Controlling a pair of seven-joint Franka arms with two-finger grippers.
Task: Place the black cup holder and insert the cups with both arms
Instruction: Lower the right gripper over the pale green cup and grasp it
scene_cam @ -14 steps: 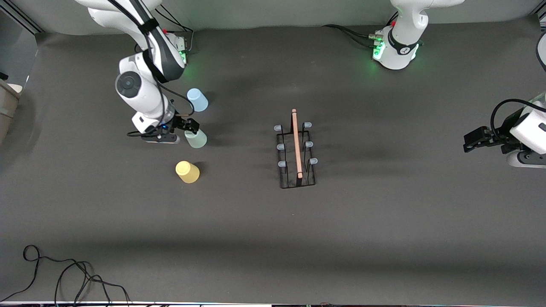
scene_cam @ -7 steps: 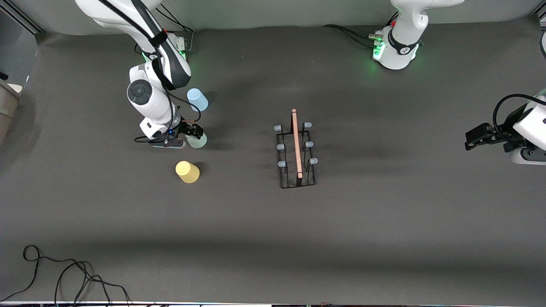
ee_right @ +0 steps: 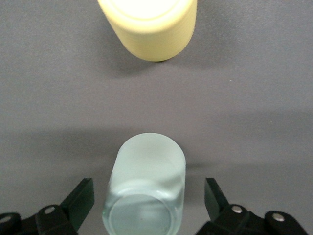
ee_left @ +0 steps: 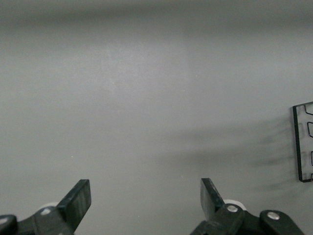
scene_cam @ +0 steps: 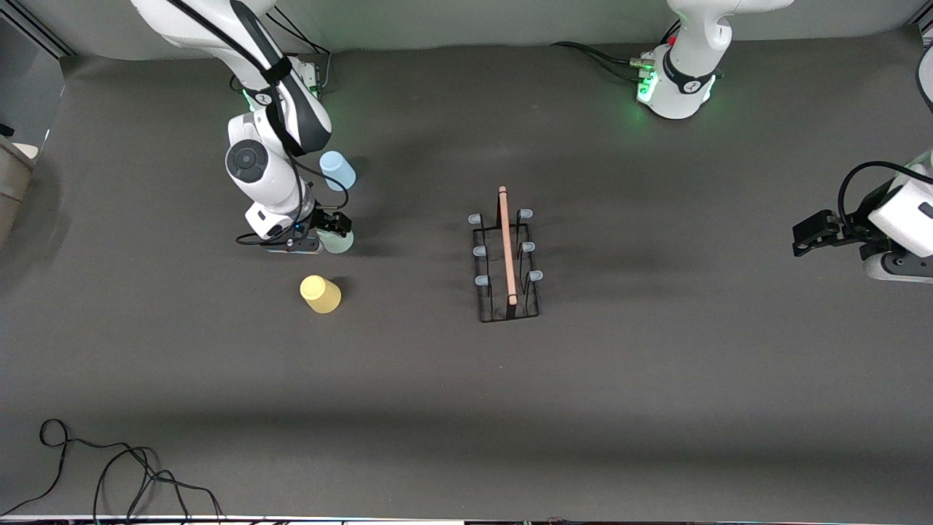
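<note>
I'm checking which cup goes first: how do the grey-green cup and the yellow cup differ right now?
The grey-green cup sits between the open right gripper fingers, untouched; the yellow cup stands free. The yellow cup is nearer the front camera. Both rest on the table, off the black cup holder.

- Even, soft overhead light falls on the dark grey table (scene_cam: 656, 379); nothing glares on it.
- A broad dim band of shadow crosses the table near the front camera, and fainter smudged shadows lie beside the black cup holder (scene_cam: 506, 251).
- Green glow spills from both arm bases onto the cloth.
- The left wrist view is pale and washed out, low in contrast.
- In the right wrist view the pale grey-green cup (ee_right: 145, 191) is sharp, with a soft shadow beside it; the yellow cup (ee_right: 149, 27) looks bright.
</note>
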